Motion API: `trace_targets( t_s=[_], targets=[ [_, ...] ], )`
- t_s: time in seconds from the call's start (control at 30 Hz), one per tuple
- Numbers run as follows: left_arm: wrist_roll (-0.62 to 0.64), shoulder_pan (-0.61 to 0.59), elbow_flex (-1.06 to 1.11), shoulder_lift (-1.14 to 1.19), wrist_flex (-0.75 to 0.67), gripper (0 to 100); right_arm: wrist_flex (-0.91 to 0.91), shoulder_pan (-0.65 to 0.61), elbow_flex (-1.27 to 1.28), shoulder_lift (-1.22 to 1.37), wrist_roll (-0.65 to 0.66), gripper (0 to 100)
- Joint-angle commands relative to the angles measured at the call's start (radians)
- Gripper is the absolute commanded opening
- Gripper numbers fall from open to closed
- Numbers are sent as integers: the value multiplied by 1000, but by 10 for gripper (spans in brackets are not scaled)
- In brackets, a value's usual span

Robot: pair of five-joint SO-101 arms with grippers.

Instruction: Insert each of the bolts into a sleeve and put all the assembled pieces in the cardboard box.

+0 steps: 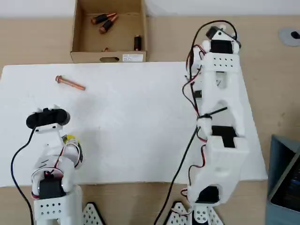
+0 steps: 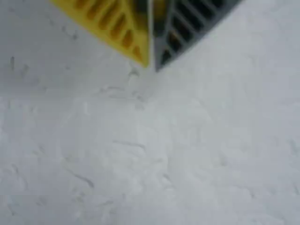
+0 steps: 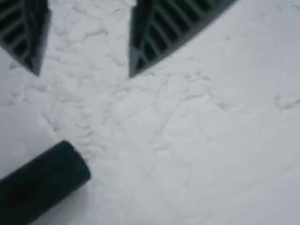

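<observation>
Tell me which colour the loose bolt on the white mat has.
Copper-orange. The bolt shows best in the high view.

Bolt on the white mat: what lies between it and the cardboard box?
Only bare white mat, as the high view shows: nothing else lies between the bolt and the front wall of the cardboard box.
</observation>
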Motion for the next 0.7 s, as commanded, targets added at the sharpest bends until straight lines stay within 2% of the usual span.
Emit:
trace_targets(
  t_s=[0.0,0.5,0.67],
  targets=[
    [-9,-9,-3,-5,-23,4,-9,45,-61,19,-31,149],
    [-9,-9,-3,-5,-23,4,-17,76,-76,119,-31,150],
    [-9,-9,-3,-5,-23,4,-9,76,-180,170,-26,150]
  ],
)
